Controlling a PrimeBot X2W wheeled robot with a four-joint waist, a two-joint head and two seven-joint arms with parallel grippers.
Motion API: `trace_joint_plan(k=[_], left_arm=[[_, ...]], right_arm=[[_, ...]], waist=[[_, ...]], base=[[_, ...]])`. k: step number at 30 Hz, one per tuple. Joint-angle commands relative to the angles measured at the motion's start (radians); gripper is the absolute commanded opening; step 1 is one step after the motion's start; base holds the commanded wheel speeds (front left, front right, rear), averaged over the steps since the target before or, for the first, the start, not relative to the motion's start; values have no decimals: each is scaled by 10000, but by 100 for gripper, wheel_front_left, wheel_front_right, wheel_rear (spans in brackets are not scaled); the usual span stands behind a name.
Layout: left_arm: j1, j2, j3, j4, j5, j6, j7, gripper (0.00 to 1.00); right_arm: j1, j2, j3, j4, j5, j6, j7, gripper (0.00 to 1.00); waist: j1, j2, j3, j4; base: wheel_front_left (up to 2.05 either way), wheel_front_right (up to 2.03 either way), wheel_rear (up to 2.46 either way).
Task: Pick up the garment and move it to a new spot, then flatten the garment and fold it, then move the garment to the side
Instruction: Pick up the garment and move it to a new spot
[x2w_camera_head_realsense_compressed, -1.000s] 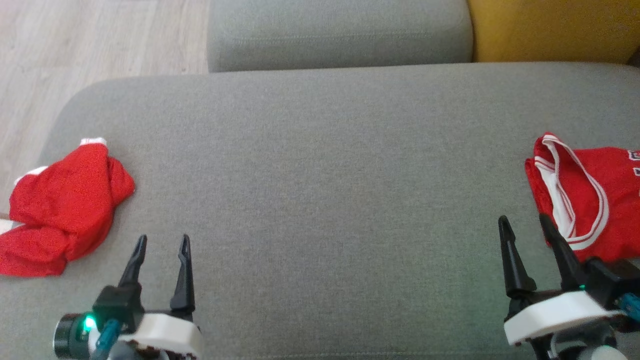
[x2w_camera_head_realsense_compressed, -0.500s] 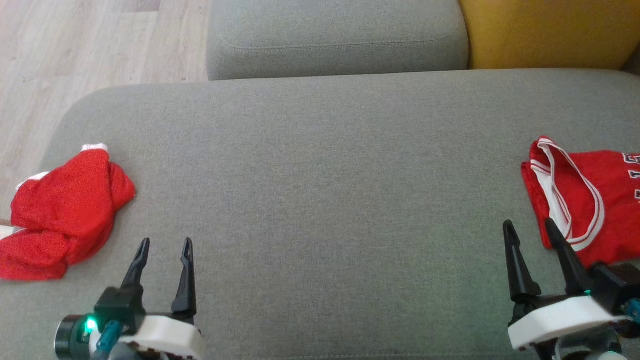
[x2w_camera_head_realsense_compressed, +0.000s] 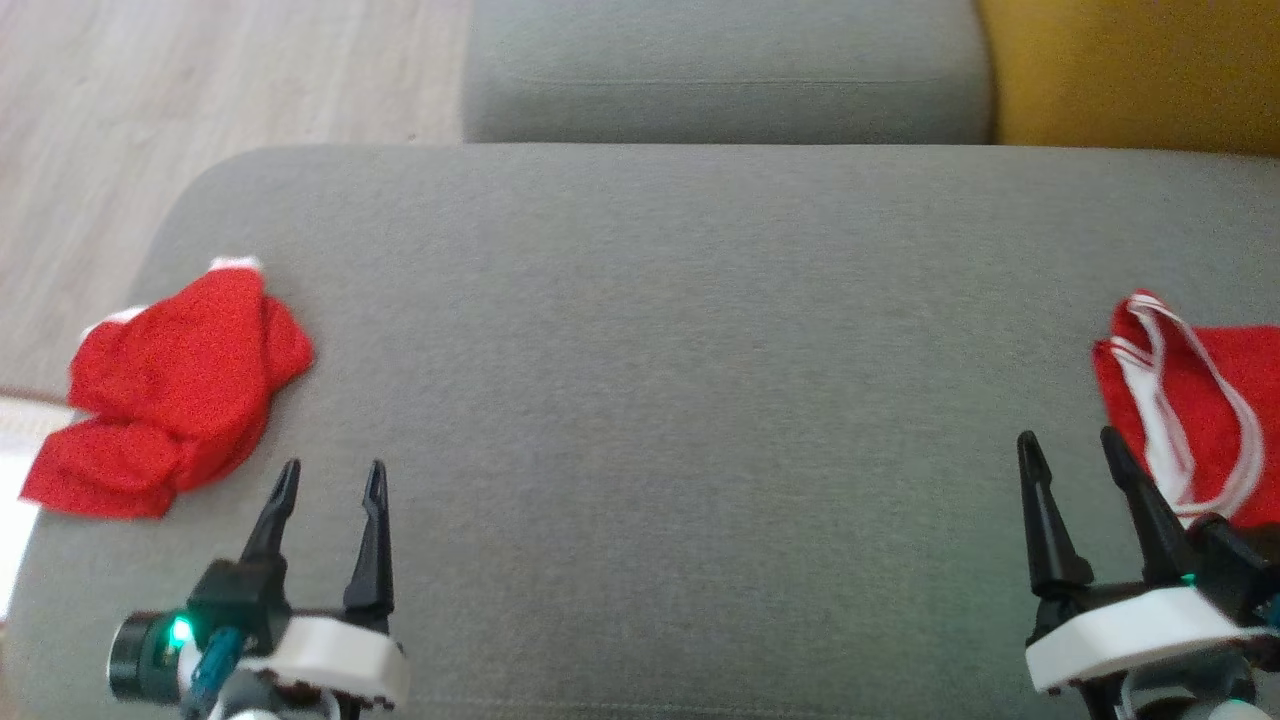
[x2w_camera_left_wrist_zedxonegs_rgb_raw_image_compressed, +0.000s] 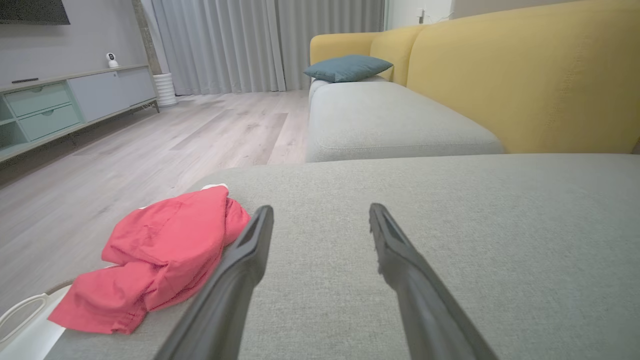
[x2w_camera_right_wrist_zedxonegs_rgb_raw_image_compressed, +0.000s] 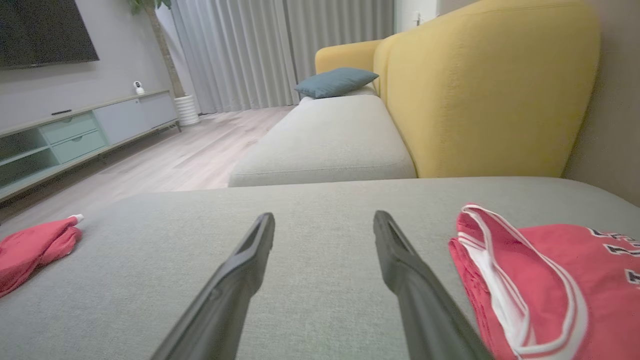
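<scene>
Cut off: the folded red jersey (x2w_camera_head_realsense_compressed: 1200, 400) runs out of the head view at the right end of the grey seat cushion (x2w_camera_head_realsense_compressed: 680, 330). In the right wrist view its dark lettering breaks off at the frame edge and cannot be read.
Hard to make out: a pale flat thing with a looped cord sits just off the cushion's left end. It is partly under the lowest fold of the other garment, and I cannot tell what it is.
Partly covered: in the head view the right gripper's outer finger crosses the jersey's near corner and hides a strip of its white trim.
Task garment: the crumpled red garment (x2w_camera_head_realsense_compressed: 180, 390) lies bunched on the left end of the cushion. A white tip shows at its far side, and its near fold reaches the cushion's left edge.
Left gripper (x2w_camera_head_realsense_compressed: 332, 468): it hovers over the cushion's near edge toward the left end. Its 2 fingers are spread with only cushion fabric between them, and the crumpled garment is close beside them, with a narrow gap in the head view.
Right gripper (x2w_camera_head_realsense_compressed: 1068, 436): it is over the cushion's near edge at the right end. Its 2 fingers are spread and grip nothing, and the jersey is just beside them.
Beyond the cushion: a second grey cushion (x2w_camera_head_realsense_compressed: 720, 70) butts against its far side, with a yellow backrest (x2w_camera_head_realsense_compressed: 1130, 70) beside that and a teal pillow (x2w_camera_left_wrist_zedxonegs_rgb_raw_image_compressed: 347, 67) farther off.
Off the cushion's left: a pale wood floor (x2w_camera_head_realsense_compressed: 200, 80), a low cabinet (x2w_camera_left_wrist_zedxonegs_rgb_raw_image_compressed: 60, 100) and grey curtains (x2w_camera_left_wrist_zedxonegs_rgb_raw_image_compressed: 240, 45).
</scene>
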Motion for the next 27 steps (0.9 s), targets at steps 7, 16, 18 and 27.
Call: trace_joint_plan(k=[7,16,18,27], left_arm=[[-1304,22,366,-85,-136,-121,-242,100],[-1537,-68,613,269,-218,-242,-313,100],[-1554,-84,648,254,-208,-252,-314,100],[-1751,-330,1031,102,-99,-374,-318,100]], right_arm=[[-566,-59,425,-668,-234,35,225,100],[-769,-59,675,-764,-357,35,428,100],[-792,-59,687,-785,-395,35,448,100],[-1050,-59,721,-979,-549,35,672,100]], waist=[[1,-1,329,1642],[1,-1,395,2903],[1,-1,423,2994],[1,-1,960,3274]], base=[[0,0,0],[0,0,0],[0,0,0],[0,0,0]])
